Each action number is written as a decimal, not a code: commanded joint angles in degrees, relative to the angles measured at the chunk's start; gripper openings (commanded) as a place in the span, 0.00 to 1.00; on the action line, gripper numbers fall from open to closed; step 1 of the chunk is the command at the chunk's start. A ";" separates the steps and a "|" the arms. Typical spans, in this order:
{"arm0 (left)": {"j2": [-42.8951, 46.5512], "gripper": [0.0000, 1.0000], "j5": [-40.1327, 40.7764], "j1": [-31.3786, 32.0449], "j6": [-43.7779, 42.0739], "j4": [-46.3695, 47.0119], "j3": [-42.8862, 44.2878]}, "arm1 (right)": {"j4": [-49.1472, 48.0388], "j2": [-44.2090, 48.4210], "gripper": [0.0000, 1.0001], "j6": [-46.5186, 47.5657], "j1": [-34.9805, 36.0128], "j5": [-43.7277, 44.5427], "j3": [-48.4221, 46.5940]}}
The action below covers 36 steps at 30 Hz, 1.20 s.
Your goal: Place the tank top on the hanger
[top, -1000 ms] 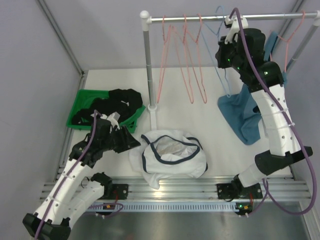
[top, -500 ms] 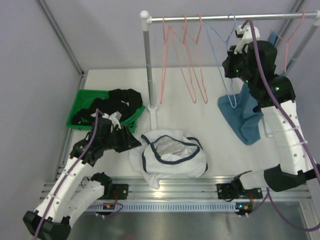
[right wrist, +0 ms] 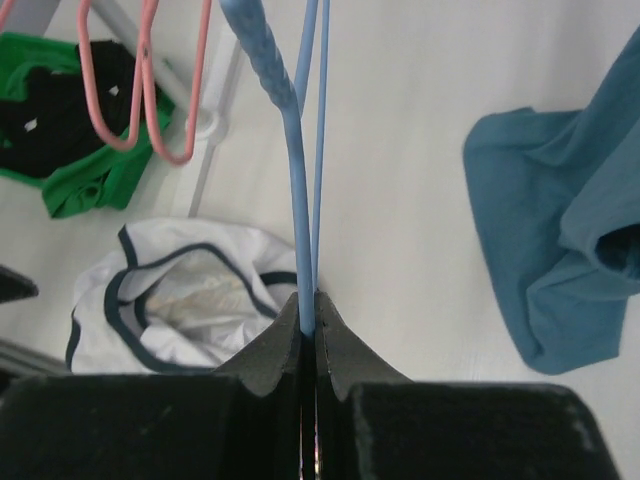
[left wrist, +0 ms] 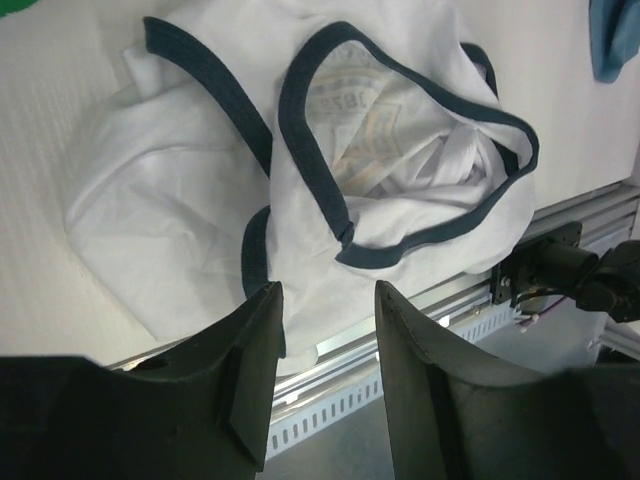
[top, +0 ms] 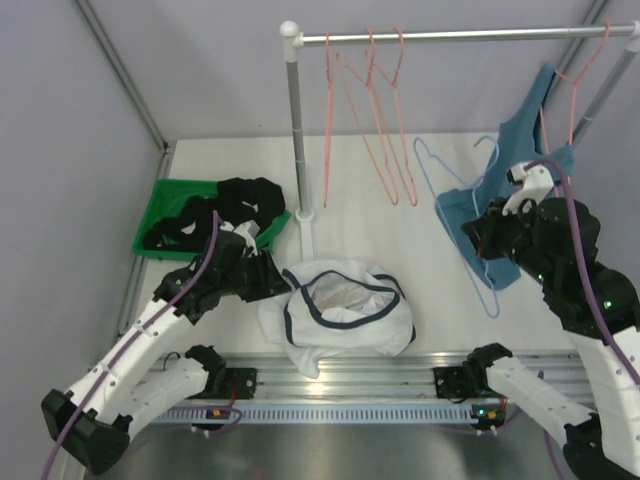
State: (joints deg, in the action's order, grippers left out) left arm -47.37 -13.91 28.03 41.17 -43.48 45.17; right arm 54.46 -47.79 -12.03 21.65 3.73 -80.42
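White navy-trimmed fabric tank top (top: 345,305), crumpled on white tabletop (top: 400,240), lower centre.
Left gripper (left wrist: 325,300) jaws apart at its left edge; right gripper (right wrist: 308,325) clamped on thin light-blue wire hanger (right wrist: 296,220), right; teal fabric top (top: 465,215) behind; pink wire hangers (top: 375,130) on upper metal rail (top: 450,35); grey walls.

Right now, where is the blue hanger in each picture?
Top external: blue hanger at the right, held by the right end effector.
Left wrist: not in it.
Right wrist: centre, running up from the bottom.
Shared landmark: the white tank top, in all three.
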 commanded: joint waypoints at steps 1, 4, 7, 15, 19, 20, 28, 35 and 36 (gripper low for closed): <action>-1.49 0.47 9.32 6.49 4.43 2.97 3.08 | 3.81 5.05 0.00 -3.95 1.28 -10.38 6.56; -3.51 0.47 20.22 14.49 8.66 2.79 4.49 | 4.43 8.14 0.00 -6.59 4.09 -11.73 12.98; -6.49 0.47 27.00 18.98 11.38 1.74 6.33 | 4.34 12.01 0.00 -8.79 6.03 -12.33 18.35; -16.16 0.46 36.76 26.54 15.69 0.42 9.94 | 0.66 16.32 0.00 -11.79 11.57 -17.35 26.28; -19.77 0.46 39.48 27.95 16.66 -0.11 10.64 | -1.01 17.29 0.00 -11.87 15.34 -18.93 30.05; -21.51 0.47 40.36 28.22 16.66 -0.63 10.90 | -1.28 17.55 0.00 -11.96 16.57 -19.19 30.76; -27.94 0.50 42.65 29.71 16.31 -3.10 12.23 | -5.23 19.93 0.00 -12.75 20.01 -21.73 36.91; -29.27 0.33 42.39 30.50 17.19 -3.89 10.38 | -8.93 19.93 0.00 -11.70 20.71 -24.91 40.25; -29.09 0.29 42.21 30.59 17.19 -3.89 10.03 | -9.45 19.84 0.00 -11.52 20.89 -25.17 40.52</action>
State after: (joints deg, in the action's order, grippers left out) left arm -77.10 26.68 58.15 57.56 -46.15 55.35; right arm 50.50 -28.14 -24.12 41.23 -18.98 -40.12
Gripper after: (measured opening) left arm 0.314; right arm 0.022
